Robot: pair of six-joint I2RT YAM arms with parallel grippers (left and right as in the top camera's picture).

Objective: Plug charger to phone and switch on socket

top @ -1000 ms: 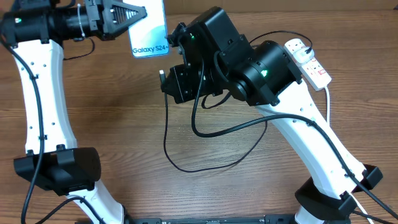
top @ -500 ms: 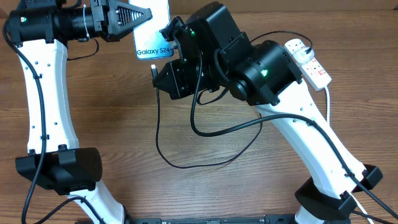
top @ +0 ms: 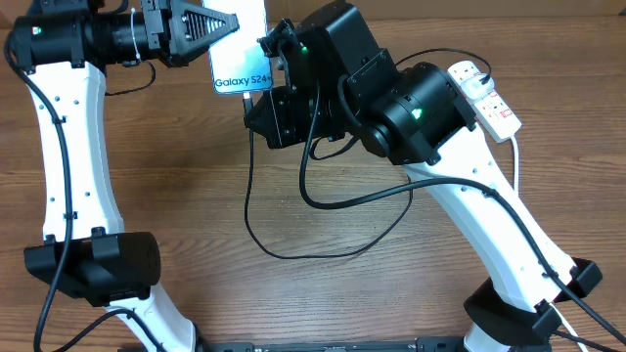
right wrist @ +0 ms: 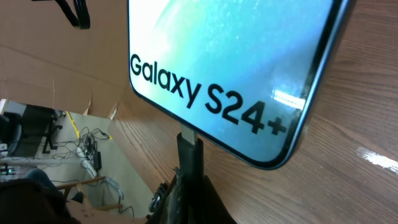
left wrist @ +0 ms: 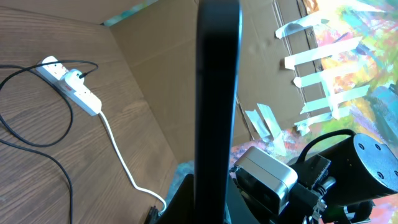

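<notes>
Plug (right wrist: 188,148) in right gripper (right wrist: 185,183), now at phone (right wrist: 236,62)

phone (top: 249,44) screen blue-teal; socket (top: 486,98) white, red markings; charger (top: 245,200) cable black; table (top: 186,196) brown woodgrain

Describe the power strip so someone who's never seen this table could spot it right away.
Look at the wooden table's far right side, beside the right arm's round black joint. A long white power strip lies there. Red switch markings and a white cord set it apart from the black charger cable.
</notes>
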